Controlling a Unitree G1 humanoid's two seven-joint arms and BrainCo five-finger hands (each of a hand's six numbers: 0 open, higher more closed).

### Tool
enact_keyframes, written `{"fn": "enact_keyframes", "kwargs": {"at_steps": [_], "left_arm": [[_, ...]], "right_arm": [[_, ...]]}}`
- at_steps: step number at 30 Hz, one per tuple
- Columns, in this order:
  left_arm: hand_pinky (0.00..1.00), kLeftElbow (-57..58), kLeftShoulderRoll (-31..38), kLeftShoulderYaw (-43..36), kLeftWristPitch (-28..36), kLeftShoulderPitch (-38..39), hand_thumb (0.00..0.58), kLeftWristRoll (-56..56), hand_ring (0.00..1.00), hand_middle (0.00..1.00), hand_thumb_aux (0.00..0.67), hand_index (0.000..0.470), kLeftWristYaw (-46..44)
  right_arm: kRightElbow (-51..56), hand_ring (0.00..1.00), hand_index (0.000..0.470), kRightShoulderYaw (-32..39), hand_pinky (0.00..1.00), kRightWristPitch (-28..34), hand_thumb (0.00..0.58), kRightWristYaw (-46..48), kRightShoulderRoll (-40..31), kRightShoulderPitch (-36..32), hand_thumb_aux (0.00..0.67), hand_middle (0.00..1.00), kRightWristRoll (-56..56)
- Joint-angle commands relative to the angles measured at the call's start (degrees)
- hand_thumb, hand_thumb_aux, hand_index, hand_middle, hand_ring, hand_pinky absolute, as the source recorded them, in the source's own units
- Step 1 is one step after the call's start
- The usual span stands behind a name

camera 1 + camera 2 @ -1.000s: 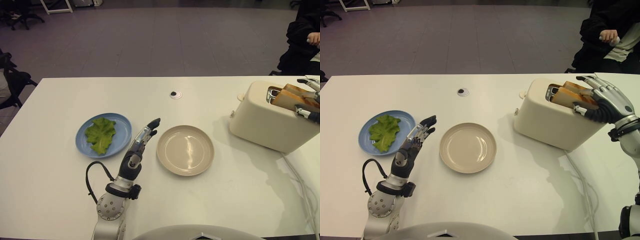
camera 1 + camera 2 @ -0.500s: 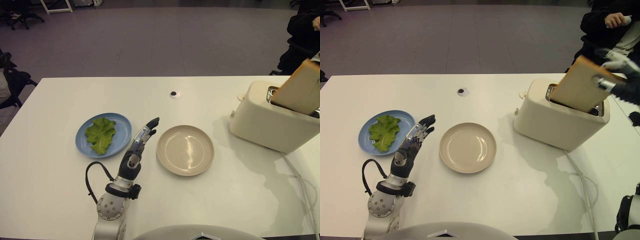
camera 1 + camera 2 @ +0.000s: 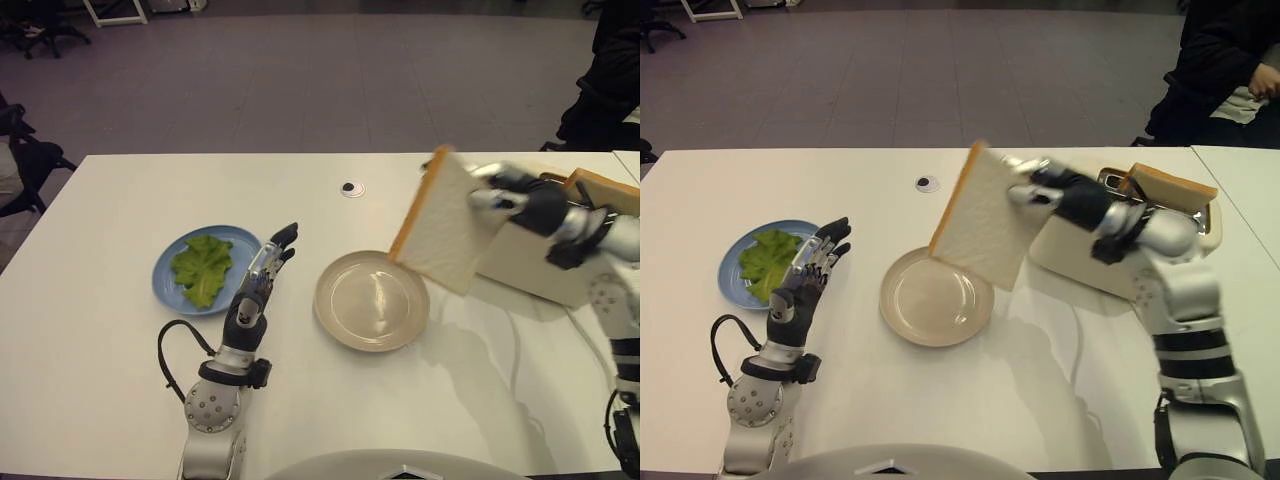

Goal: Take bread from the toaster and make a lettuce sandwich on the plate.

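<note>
My right hand [image 3: 1060,192] is shut on a slice of white bread [image 3: 982,222], held tilted in the air above the right rim of the beige plate [image 3: 930,315]. Behind it stands the cream toaster [image 3: 1095,265] with a second slice of bread [image 3: 1170,186] sticking out of its slot. A green lettuce leaf [image 3: 199,268] lies on the blue plate [image 3: 241,247] at the left. My left hand [image 3: 254,297] hovers open between the blue plate and the beige plate, fingers pointing away from me.
The toaster's white cable [image 3: 520,395] runs along the table on the right toward the near edge. A small round black-and-white disc [image 3: 349,188] lies at the table's far middle. A seated person [image 3: 1225,75] is beyond the far right corner.
My right hand has lifted the bread slice out of the toaster and carried it left over the beige plate. My left hand has shifted slightly toward the blue plate.
</note>
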Motion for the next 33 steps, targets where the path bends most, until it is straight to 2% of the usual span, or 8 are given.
{"fn": "enact_keyframes", "kwargs": {"at_steps": [1,9,10,11,25,26,29,33], "left_arm": [[0.0,-2.5,0.7,3.8,5.4,-1.2,0.0,-3.8,0.0,0.0,0.0,0.0,1.3],[0.0,-3.5,4.3,11.9,12.0,-2.3,0.0,-3.5,0.0,0.0,0.0,0.0,2.7],[0.0,-3.5,4.8,12.5,12.4,-2.5,0.0,-3.5,0.0,0.0,0.0,0.0,2.6],[0.0,-3.4,5.4,13.1,12.7,-2.8,0.0,-3.2,0.0,0.0,0.0,0.0,2.5],[0.0,33.4,35.9,10.6,11.8,-12.9,0.0,49.1,0.0,0.0,0.0,0.0,19.8],[0.0,37.1,36.4,8.6,11.8,-14.6,0.031,51.1,0.0,0.0,0.018,0.013,21.1],[0.0,43.8,36.5,3.3,11.6,-18.8,0.447,54.1,0.0,0.0,0.349,0.245,22.7],[0.0,47.1,36.1,0.2,10.5,-20.6,0.526,53.3,0.0,0.0,0.465,0.326,23.4]], "right_arm": [[5.1,0.0,0.47,6.9,0.0,-5.0,0.58,-2.6,4.9,1.7,0.67,0.0,-12.7],[12.3,0.0,0.4,10.2,0.0,-18.0,0.567,-8.4,9.0,1.9,0.57,0.0,-29.5],[12.0,0.0,0.24,10.0,0.0,-19.1,0.441,-9.5,9.2,2.1,0.342,0.0,-31.0],[11.4,0.0,0.0,9.7,0.0,-20.1,0.0,-10.5,9.4,2.2,0.0,0.0,-32.1],[5.4,0.0,0.0,3.4,0.0,-24.3,0.0,-14.3,9.8,6.6,0.0,0.0,-32.2],[5.5,0.0,0.0,3.5,0.0,-24.7,0.0,-14.5,10.0,7.3,0.0,0.0,-32.3],[5.7,0.0,0.0,3.5,0.0,-25.6,0.0,-14.9,10.6,8.5,0.0,0.0,-33.1],[5.9,0.0,0.0,3.2,0.0,-26.3,0.0,-15.2,10.9,8.6,0.0,0.0,-33.7]]}}
